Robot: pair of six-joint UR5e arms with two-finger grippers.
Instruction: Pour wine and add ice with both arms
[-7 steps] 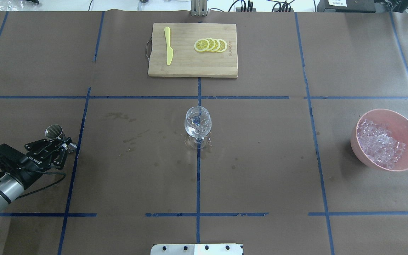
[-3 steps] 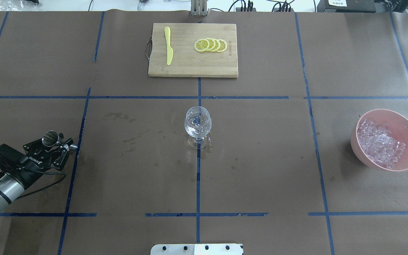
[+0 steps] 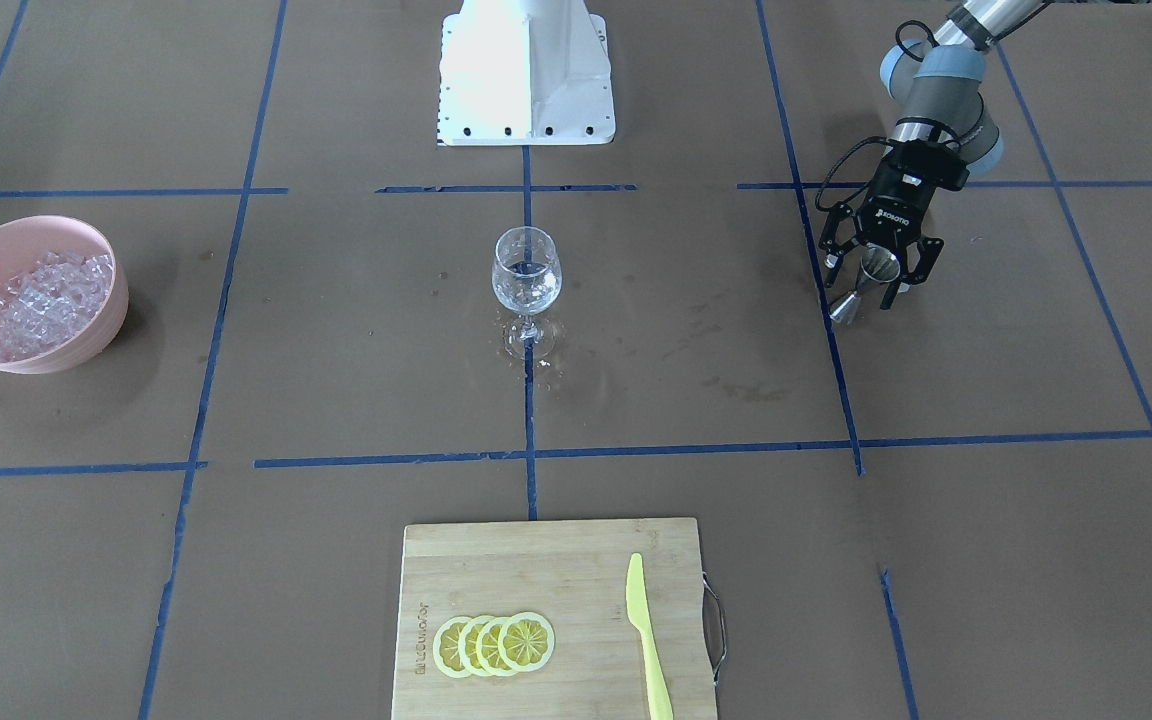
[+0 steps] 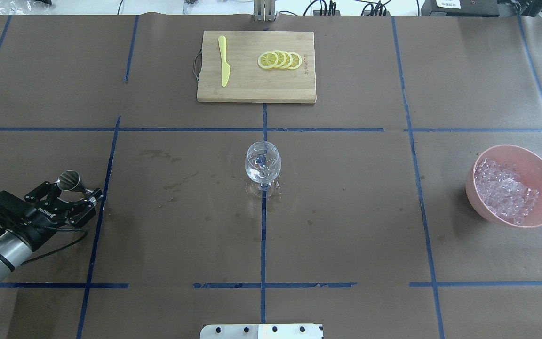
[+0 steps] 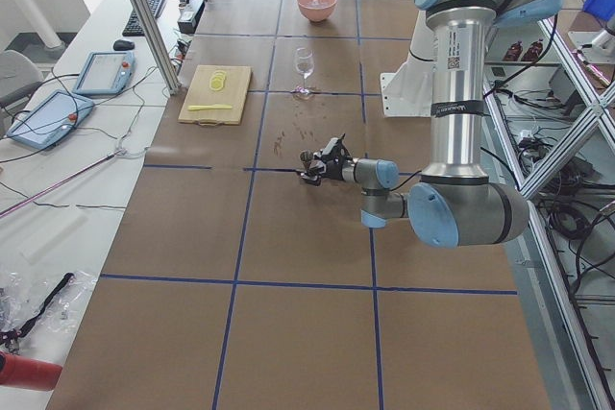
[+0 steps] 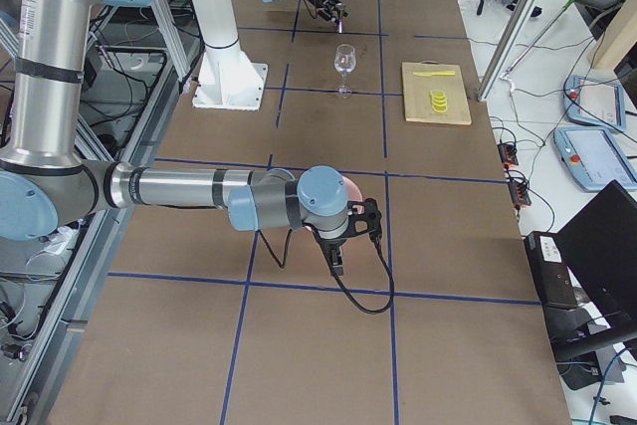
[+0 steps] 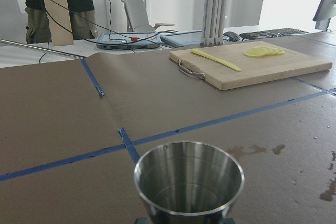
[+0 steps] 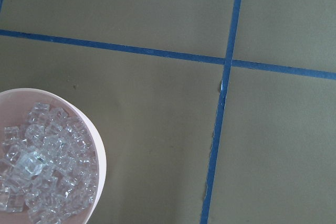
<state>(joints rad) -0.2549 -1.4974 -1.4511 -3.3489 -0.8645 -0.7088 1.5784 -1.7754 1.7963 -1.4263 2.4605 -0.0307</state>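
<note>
Left gripper (image 3: 871, 283) clamps the jigger (image 4: 69, 179), far left; ice (image 4: 504, 190) lies nearer the right gripper (image 6: 358, 224), which is open.

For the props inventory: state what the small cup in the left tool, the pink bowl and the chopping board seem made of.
Small cup: polished metal, probably stainless steel; its inner wall shines and mirrors light.
Pink bowl: matte and opaque, likely plastic, though ceramic cannot be ruled out.
Chopping board: pale bamboo or wood, with visible grain strips.
</note>
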